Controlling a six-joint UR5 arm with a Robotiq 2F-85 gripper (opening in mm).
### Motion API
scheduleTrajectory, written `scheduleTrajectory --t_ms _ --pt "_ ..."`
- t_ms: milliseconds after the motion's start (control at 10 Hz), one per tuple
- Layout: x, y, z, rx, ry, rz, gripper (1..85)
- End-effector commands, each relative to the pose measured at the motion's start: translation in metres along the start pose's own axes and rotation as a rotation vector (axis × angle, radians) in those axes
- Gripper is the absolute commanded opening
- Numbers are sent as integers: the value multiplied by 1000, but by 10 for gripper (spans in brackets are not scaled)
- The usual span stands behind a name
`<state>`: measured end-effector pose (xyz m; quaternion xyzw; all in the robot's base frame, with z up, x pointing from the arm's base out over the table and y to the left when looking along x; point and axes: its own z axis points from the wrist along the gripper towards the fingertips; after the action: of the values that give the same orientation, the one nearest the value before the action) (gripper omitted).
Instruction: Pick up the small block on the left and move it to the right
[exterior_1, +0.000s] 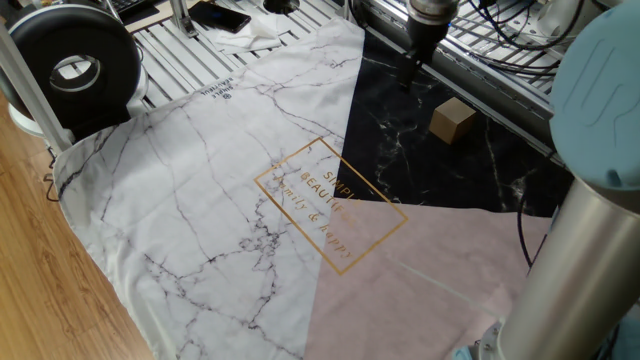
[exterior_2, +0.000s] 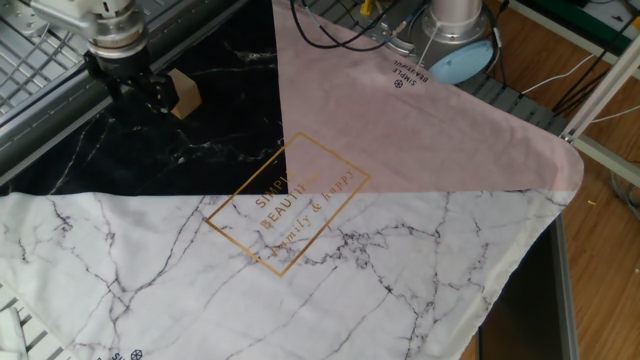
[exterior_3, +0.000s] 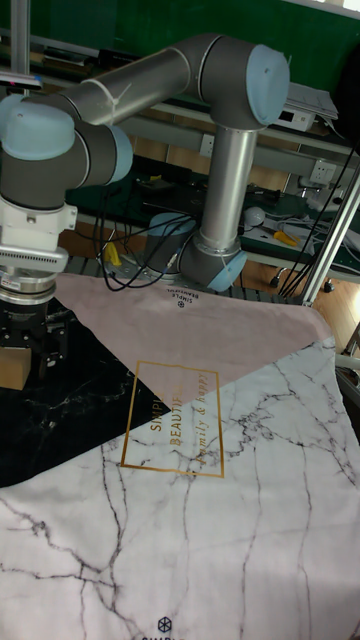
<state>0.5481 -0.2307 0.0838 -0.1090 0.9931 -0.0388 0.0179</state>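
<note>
The small block (exterior_1: 453, 120) is a plain tan cube resting on the black marble part of the cloth (exterior_1: 420, 160). My gripper (exterior_1: 410, 75) hangs just beside it, a little apart, fingers pointing down. From the other fixed view the block (exterior_2: 183, 93) sits right next to the gripper (exterior_2: 138, 92), whose dark fingers (exterior_2: 156, 96) stand spread with nothing between them. In the tall fixed view the block (exterior_3: 12, 367) lies at the left edge, partly cut off, with the gripper (exterior_3: 35, 345) over and beside it.
The cloth also has a white marble part (exterior_1: 200, 200) and a pink part (exterior_1: 420, 280), with gold lettering (exterior_1: 330, 205) in the middle. A black round device (exterior_1: 72, 65) stands at the back left. Cables and a metal rail (exterior_1: 500, 70) run behind the block. The arm's base (exterior_2: 455, 40) stands past the pink corner.
</note>
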Motion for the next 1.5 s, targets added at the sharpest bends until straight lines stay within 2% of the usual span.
scheduleTrajectory --t_ms 0,100,200,300,400,500,600,700,900,1100,1300,1400 --pt "6 2 1 -25 9 79 850" --pt "-3 -2 1 -11 -26 48 850" --pt "-13 1 1 -21 -67 18 850" --pt "-5 -4 1 0 -34 -14 850" --pt "-2 -17 1 48 -21 -58 850" --pt "-5 -9 1 20 -35 -90 850" --pt "-19 -15 0 45 -88 -118 850" --pt "-26 -20 -1 66 -114 -137 850" --pt "-32 -20 -2 71 -134 -152 850" --pt "-29 -17 -1 57 -123 -142 850" --pt "-25 -22 -1 76 -107 -164 850" --pt "-23 -15 0 48 -101 -155 850"
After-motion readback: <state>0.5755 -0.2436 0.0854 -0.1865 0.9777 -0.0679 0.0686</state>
